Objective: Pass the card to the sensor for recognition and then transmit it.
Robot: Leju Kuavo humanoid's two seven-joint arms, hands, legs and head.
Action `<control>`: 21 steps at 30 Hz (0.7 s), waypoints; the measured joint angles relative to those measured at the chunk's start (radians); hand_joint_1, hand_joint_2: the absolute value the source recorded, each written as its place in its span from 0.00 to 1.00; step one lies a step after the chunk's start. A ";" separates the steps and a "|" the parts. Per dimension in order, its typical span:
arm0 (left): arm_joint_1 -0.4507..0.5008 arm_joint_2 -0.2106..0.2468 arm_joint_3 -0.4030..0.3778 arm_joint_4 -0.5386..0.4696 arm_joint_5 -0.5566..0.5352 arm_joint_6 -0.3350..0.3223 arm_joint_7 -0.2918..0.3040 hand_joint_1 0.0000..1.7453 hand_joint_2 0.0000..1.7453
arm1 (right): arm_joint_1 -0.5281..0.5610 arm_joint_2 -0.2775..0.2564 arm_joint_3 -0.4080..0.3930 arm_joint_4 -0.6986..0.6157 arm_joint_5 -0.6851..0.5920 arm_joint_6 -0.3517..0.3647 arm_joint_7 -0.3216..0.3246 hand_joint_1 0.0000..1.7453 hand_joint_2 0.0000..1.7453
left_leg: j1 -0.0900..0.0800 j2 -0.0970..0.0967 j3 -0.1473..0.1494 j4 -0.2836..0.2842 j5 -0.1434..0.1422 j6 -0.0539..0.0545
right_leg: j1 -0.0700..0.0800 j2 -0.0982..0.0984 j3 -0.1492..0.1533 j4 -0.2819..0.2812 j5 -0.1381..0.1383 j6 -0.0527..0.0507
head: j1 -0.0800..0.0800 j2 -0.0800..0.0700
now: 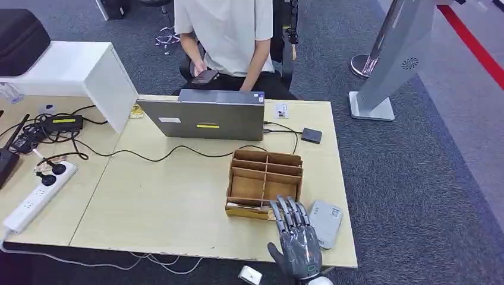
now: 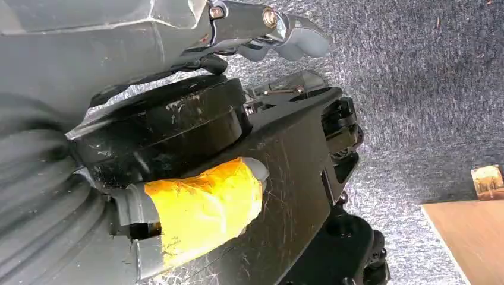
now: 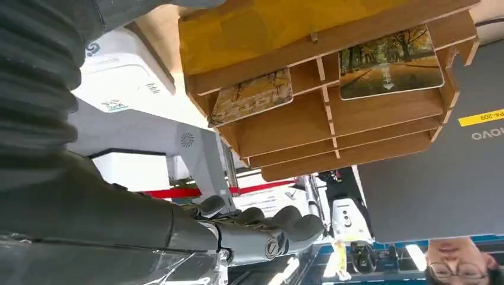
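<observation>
The right robot hand [image 1: 295, 240] reaches up from the near edge of the surface [image 1: 166, 202], back of the hand toward the head camera, its dark fingers [image 1: 289, 212] stretched nearly straight and lying close side by side. The fingertips sit at the front right corner of the wooden rack [image 1: 264, 181]; from above they seem to touch its front wall, though the angle is too steep to be sure. The thumb sticks out to the left, apart from the fingers. Nothing is held in it.

In the right wrist view the same hand [image 3: 261, 228] shows its fingers gently curled with nothing between them, and the rack [image 3: 333, 89] stands just ahead. Two cards rest in its front compartments: one card [image 3: 252, 95] with an autumn-leaf picture, and a second card [image 3: 391, 62] showing a tree-lined path, in the neighbouring compartment.

A grey sensor [image 1: 325, 222] lies flat on the surface just right of the hand, between the rack and the right edge. Behind the rack stands a laptop [image 1: 202, 117], and a person [image 1: 229, 35] sits behind it, holding a phone [image 1: 205, 76].

The left robot hand [image 2: 279, 27] hangs beside the robot's body over grey carpet [image 2: 428, 77]; its fingers look loosely bent and empty, with yellow tape [image 2: 202, 208] wrapped on a nearby part.
</observation>
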 joint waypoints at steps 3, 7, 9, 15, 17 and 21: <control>0.000 0.000 0.000 0.000 0.000 0.000 0.000 0.00 1.00 | -0.002 0.002 0.000 0.008 0.000 0.000 0.000 0.00 1.00 | 0.000 0.000 0.000 0.000 0.000 0.000 | 0.000 0.000 0.000 0.000 0.000 0.000 | 0.000 0.000; 0.000 0.001 0.000 0.000 -0.003 0.000 -0.010 0.00 1.00 | -0.008 0.016 -0.011 0.023 0.012 0.000 -0.016 0.00 1.00 | 0.000 0.000 0.000 0.000 0.000 0.000 | 0.000 0.000 0.000 0.000 0.000 0.000 | 0.000 0.000; 0.000 0.002 0.000 0.000 -0.005 0.000 -0.016 0.00 1.00 | -0.012 0.028 -0.027 0.030 0.021 0.000 -0.023 0.00 1.00 | 0.000 0.000 0.000 0.000 0.000 0.000 | 0.000 0.000 0.000 0.000 0.000 0.000 | 0.000 0.000; 0.000 0.002 0.000 0.000 -0.015 0.000 -0.017 0.00 1.00 | -0.038 0.067 -0.088 0.062 0.052 0.000 -0.020 0.00 1.00 | 0.000 0.000 0.000 0.000 0.000 0.000 | 0.000 0.000 0.000 0.000 0.000 0.000 | 0.000 0.000; 0.000 0.002 0.000 0.000 -0.016 -0.002 -0.017 0.00 1.00 | -0.049 0.077 -0.108 0.071 0.054 0.000 -0.021 0.00 1.00 | 0.000 0.000 0.000 0.000 0.000 0.000 | 0.000 0.000 0.000 0.000 0.000 0.000 | 0.000 0.000; 0.000 0.002 0.000 0.000 -0.016 -0.004 -0.017 0.00 1.00 | -0.063 0.097 -0.142 0.088 0.045 0.000 -0.040 0.00 1.00 | 0.000 0.000 0.000 0.000 0.000 0.000 | 0.000 0.000 0.000 0.000 0.000 0.000 | 0.000 0.000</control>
